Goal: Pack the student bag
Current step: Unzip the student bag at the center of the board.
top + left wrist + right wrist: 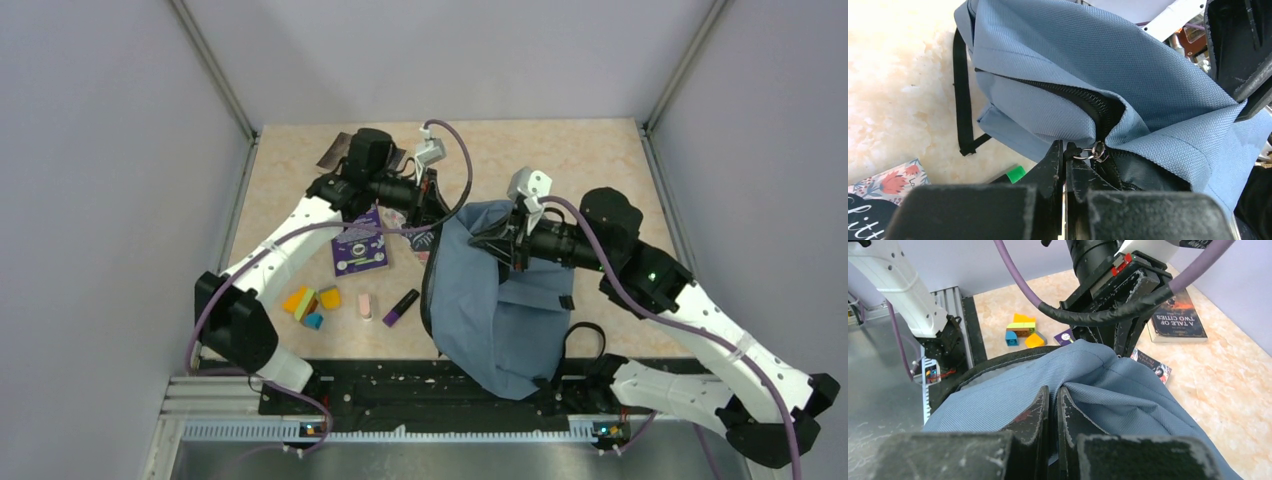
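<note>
A: What is the backpack (pixel 1158 95) made of?
B: Slate-blue woven cloth, matt, with a fine grain. Its strap (pixel 961 100) is black webbing, and the zip pull (pixel 1096 149) is shiny metal.
A: And the left gripper (pixel 1064 150)?
B: Matt black, scuffed and scratched pale.
A: The table (pixel 590 160)?
B: Smooth, peach, marbled like stone. On it are glossy plastic blocks (pixel 1022 326) and a book (pixel 1175 315) with a slightly shiny paper cover.
</note>
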`<state>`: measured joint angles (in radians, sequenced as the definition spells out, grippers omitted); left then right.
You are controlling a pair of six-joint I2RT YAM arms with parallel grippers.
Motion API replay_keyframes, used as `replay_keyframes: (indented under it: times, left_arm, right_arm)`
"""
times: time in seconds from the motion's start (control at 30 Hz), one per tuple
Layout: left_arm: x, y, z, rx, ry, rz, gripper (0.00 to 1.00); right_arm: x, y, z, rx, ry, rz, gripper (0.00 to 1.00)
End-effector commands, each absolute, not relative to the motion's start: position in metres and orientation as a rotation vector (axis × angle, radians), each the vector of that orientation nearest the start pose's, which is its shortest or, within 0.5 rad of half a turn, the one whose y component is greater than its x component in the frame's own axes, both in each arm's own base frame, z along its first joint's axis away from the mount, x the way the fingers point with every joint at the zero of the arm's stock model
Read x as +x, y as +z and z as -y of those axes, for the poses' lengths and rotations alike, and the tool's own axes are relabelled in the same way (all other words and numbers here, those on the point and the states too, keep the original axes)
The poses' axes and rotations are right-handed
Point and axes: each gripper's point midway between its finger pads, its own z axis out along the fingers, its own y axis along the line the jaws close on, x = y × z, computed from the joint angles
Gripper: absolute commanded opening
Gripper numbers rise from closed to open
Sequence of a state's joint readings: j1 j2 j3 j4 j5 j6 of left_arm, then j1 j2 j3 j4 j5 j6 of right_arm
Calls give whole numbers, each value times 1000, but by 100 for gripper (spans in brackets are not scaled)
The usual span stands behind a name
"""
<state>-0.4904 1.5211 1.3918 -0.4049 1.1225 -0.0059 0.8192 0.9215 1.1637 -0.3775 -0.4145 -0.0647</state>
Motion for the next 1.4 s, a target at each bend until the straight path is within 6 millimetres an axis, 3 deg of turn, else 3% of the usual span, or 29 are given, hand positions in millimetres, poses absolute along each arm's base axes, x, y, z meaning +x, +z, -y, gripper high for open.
replay_keyframes:
  times: [0.0,0.13,0.23,0.33,0.53,0.63,0.7,0.83,0.97,1.07,1.2,1.37]
  left_arm:
    - [310,258,302,987,-1200,-1891,0]
    - [302,309,304,897,-1246,-1746,0]
    - [283,361,302,856,-1307,-1572,0]
    - [266,407,297,849,-1287,-1450,0]
    - [240,479,284,843,-1270,-1309,0]
    - [224,506,278,842,-1287,-1261,0]
    - [218,515,274,829,-1285,-1264,0]
    - [220,512,270,798,-1254,-1294,0]
    - [234,485,273,769,-1237,-1384,0]
    - [249,460,276,745,-1219,-1453,0]
    - [269,431,282,720,-1199,-1523,0]
    - [288,413,289,677,-1197,-1557,0]
  right_arm:
    - [111,454,-259,-979,1065,-1072,0]
    - [154,461,-240,-732,896,-1139,0]
    - [177,483,-224,-562,818,-1139,0]
    - [179,513,-223,-517,830,-1082,0]
    - [174,557,-247,-512,972,-969,0]
    - [180,569,-246,-447,999,-952,0]
    - [189,564,-244,-377,1003,-973,0]
    - [231,516,-237,-212,887,-1127,0]
    - [260,450,-230,-144,752,-1283,0]
    - [275,402,-212,-63,645,-1371,1]
    - [284,366,-188,-1,506,-1442,27]
    - [283,351,-180,-31,429,-1507,64]
